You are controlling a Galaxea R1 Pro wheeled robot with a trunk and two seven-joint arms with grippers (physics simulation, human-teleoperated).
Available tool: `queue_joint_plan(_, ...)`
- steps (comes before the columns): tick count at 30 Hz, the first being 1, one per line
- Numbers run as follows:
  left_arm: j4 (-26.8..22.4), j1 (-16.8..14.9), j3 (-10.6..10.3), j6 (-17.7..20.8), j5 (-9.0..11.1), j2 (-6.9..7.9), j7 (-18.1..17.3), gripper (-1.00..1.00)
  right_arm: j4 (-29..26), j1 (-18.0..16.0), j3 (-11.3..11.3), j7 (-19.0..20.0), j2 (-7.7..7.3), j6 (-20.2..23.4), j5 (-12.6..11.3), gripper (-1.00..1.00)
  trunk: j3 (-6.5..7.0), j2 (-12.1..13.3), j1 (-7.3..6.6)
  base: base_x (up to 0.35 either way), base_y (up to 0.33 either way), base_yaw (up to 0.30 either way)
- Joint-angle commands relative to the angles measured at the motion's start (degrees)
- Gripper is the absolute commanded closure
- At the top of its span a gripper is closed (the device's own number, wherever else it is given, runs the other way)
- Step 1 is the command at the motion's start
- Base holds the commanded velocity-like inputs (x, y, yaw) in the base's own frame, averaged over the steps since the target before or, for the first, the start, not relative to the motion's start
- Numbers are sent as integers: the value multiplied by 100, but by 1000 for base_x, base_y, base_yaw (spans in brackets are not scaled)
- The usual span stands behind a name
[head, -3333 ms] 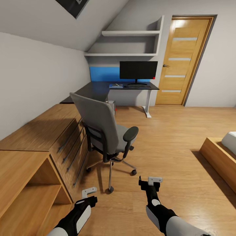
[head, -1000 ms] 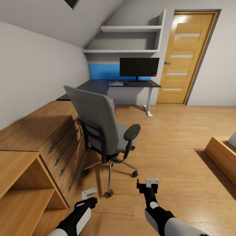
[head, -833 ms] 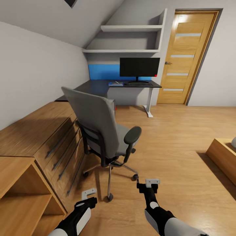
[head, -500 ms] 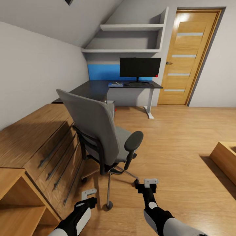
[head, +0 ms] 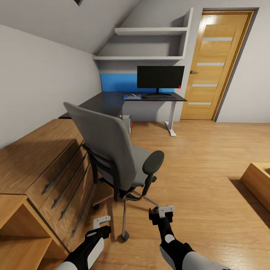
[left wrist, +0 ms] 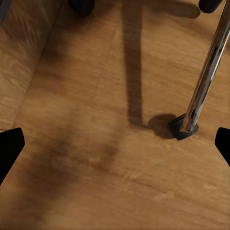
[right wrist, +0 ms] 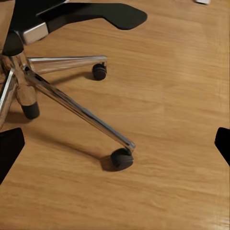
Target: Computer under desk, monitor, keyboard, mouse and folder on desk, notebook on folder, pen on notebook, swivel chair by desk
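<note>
The grey swivel chair (head: 112, 148) stands close ahead with its backrest turned to me, and the backrest hides part of the seat top. Beyond it the dark desk (head: 108, 100) carries the black monitor (head: 160, 77), a keyboard (head: 159, 96) and a flat blue item (head: 132, 96). A computer case (head: 128, 123) peeks out under the desk. My left gripper (head: 102, 222) (left wrist: 115, 146) is open above the floor beside a chrome chair leg (left wrist: 203, 81). Open too, my right gripper (head: 161, 212) (right wrist: 115, 146) hangs over the chair's base and a caster (right wrist: 122, 158).
A wooden chest of drawers (head: 45, 157) and an open shelf unit (head: 18, 240) line the left wall. A wooden door (head: 215, 63) stands right of the desk and wall shelves (head: 150, 45) hang above it. A bed frame corner (head: 258, 180) juts in at the right over wood floor.
The camera has come closer to the chair, which looms larger. My right gripper has shifted left toward the chair's base. The left arm holds its pose.
</note>
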Motion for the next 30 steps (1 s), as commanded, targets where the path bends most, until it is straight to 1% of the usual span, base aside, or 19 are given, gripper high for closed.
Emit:
queue_joint_plan(1, -12, -2, -48, 27, 42, 6, 50, -100, 3, -5, 50, -31, 8, -16, -36, -100, -5, -2, -1, 0, 0, 0)
queue_joint_plan(5, -11, -1, -48, 27, 40, 6, 50, -100, -52, -6, 45, -31, 34, 29, -41, -100, -5, -2, -1, 0, 0, 0)
queue_joint_plan(6, -11, 0, -48, 26, 41, 6, 50, -100, -145, -10, 38, -35, 62, 77, -53, -100, -5, -2, -1, 0, 0, 0)
queue_joint_plan(7, -11, 1, -49, 18, 41, 6, 50, -100, -245, -14, 26, -40, 79, 163, -70, -100, -5, -2, -1, 0, 0, 0)
queue_joint_plan(8, -14, 0, -49, -1, 39, 5, 50, -100, -410, -27, 3, -44, 80, 453, -134, -100, -5, -2, -1, 0, 0, 0)
queue_joint_plan(9, -16, -1, -49, -10, 38, 2, 50, -100, -508, -40, -8, -40, 80, 745, -227, -100, -5, -2, -1, 0, 0, 0)
queue_joint_plan(10, -17, -1, -50, -13, 37, 1, 50, -100, -558, -50, -13, -39, 80, 900, -290, -100, -5, -2, -1, 0, 0, 0)
queue_joint_plan(12, -19, -1, -52, -22, 36, -1, 50, -100, -744, -127, -25, -31, 80, 1396, -635, -100, -5, -2, -1, 0, 0, 0)
queue_joint_plan(13, -19, -2, -53, -23, 37, -2, 50, -100, -780, -149, -26, -29, 80, 1471, -732, -100, -5, -2, -1, 0, 0, 0)
queue_joint_plan(15, -20, -2, -56, -33, 39, -3, 50, -100, -845, -199, -30, -11, 80, 1636, -1106, -100, -5, -2, -1, 0, 0, 0)
queue_joint_plan(17, -20, -2, -56, -46, 37, -3, 50, -100, -811, -215, -17, 1, 80, 1643, -1308, -100, -5, -2, -1, 0, 0, 0)
queue_joint_plan(18, -20, -2, -57, -52, 39, -10, 50, -100, -751, -222, -7, 5, 80, 1572, -1385, -100, -5, -2, -1, 0, 0, 0)
queue_joint_plan(19, -20, -2, -54, -55, 40, -22, 50, -100, -676, -226, 0, 8, 80, 1444, -1431, -100, -5, -2, -1, 7, 0, 0)
queue_joint_plan(20, -20, -2, -51, -61, 38, -55, 50, -100, -556, -230, 7, 14, 80, 1124, -1477, -100, -5, -2, -1, 123, 0, 0)
queue_joint_plan(23, -17, -1, -49, -62, 36, -90, 48, -100, -494, -232, 20, 19, 80, 921, -1489, -100, -5, -2, -1, 212, 0, 0)
queue_joint_plan(27, -16, -2, -53, -58, 35, -105, 50, -100, -468, -233, 40, 23, 80, 841, -1471, -100, -5, -2, -1, 165, 0, 0)
queue_joint_plan(30, -15, -1, -168, -56, 28, -115, 55, -100, -463, -231, 42, 27, 80, 826, -1416, -100, -5, -2, -1, 38, 0, 0)
